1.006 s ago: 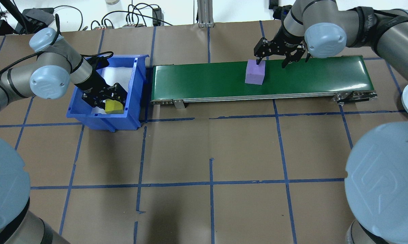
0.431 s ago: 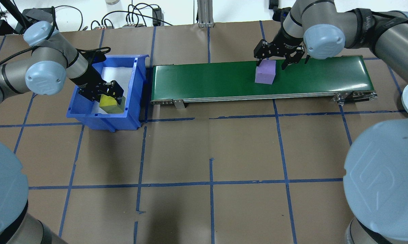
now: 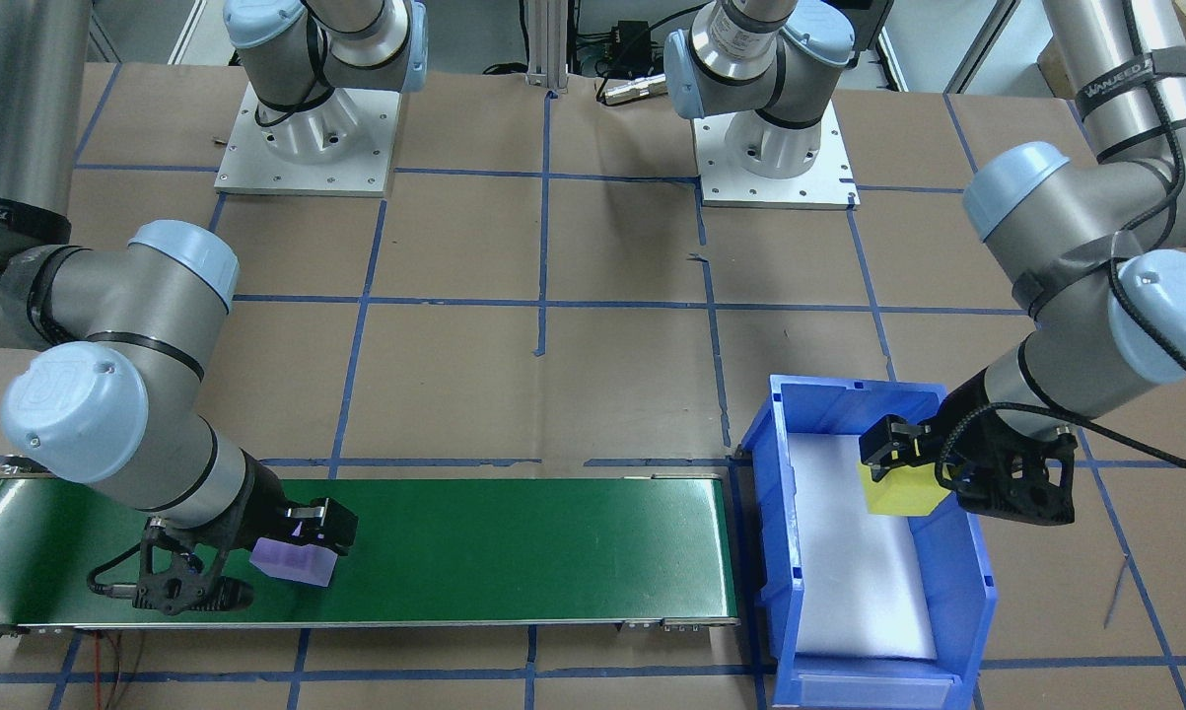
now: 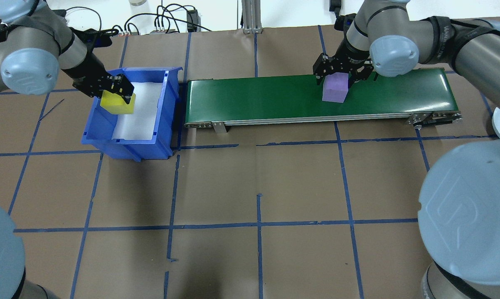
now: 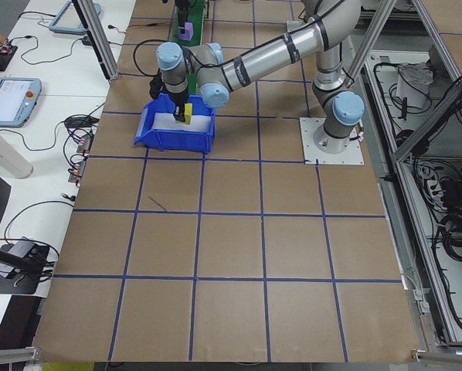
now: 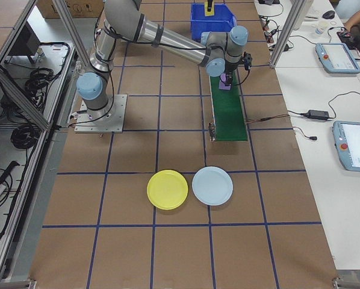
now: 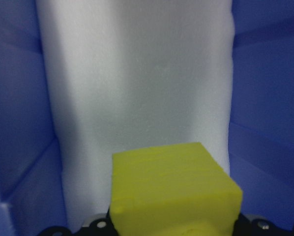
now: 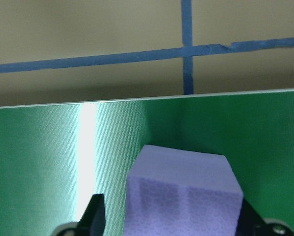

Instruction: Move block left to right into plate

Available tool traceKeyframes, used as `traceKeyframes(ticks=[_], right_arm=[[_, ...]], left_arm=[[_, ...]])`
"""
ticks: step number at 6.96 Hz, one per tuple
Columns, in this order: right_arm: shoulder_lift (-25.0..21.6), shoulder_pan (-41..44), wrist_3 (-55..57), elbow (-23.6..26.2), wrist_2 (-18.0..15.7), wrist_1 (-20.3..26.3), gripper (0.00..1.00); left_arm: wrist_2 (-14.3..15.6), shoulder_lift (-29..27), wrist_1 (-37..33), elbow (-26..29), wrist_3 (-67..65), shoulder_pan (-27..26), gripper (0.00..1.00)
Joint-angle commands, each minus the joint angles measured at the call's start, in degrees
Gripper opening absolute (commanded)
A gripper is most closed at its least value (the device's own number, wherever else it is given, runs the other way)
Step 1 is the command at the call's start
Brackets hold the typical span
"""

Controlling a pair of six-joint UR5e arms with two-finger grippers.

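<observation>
Blocks first: my left gripper (image 4: 117,92) is clamping the yellow block (image 4: 117,103) between its fingers and holding it in the air above the white liner (image 4: 139,112) of the blue bin (image 4: 166,124), over the bin's far half in the overhead view. In the left wrist view the block (image 7: 172,189) is filling the bottom of the frame with the liner and blue walls below it.

My right gripper (image 4: 342,74) is straddling the purple block (image 4: 335,91) on the green belt (image 4: 254,97), with a finger on each side of it; I am reading it as still closing on the block, which is resting on the belt. The right wrist view is showing the block's (image 8: 184,194) top between two dark fingers (image 8: 95,214), with belt and blue tape lines beyond.

Farther out, the bin is sitting just off the belt's left end. The yellow plate (image 6: 167,189) is lying on the brown paper table (image 4: 254,187) well beyond the belt's right end, touching or almost touching a pale blue plate (image 6: 212,186) beside it. Both plates are holding nothing.
</observation>
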Motion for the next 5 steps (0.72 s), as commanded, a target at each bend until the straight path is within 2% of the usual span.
traceKeyframes(ticks=[1,2,3,4,5], right_arm=[[-0.78,-0.56,-2.91,-0.55,-4.14,0.00,0.17],[-3.31,-2.57,-7.98,-0.47,-7.28,0.09,0.17],[-7.08,-4.68,-15.60,0.40,-8.62,0.70,0.17],[-11.81,-8.53,-22.99,2.06,-11.33,2.88,0.17],[-15.34,-14.31,-31.68,3.99,-11.53,4.90,0.18]], left_arm=[[0.33,1.94,-1.27,2.08,0.03,-4.30,0.38],[0.33,1.86,-1.18,3.75,-2.68,-7.29,0.38],[0.59,0.99,-0.75,5.42,-7.49,-10.71,0.38],[0.59,-1.28,-0.13,7.26,-14.67,-13.88,0.38],[0.51,-4.26,1.79,9.28,-20.31,-17.13,0.38]])
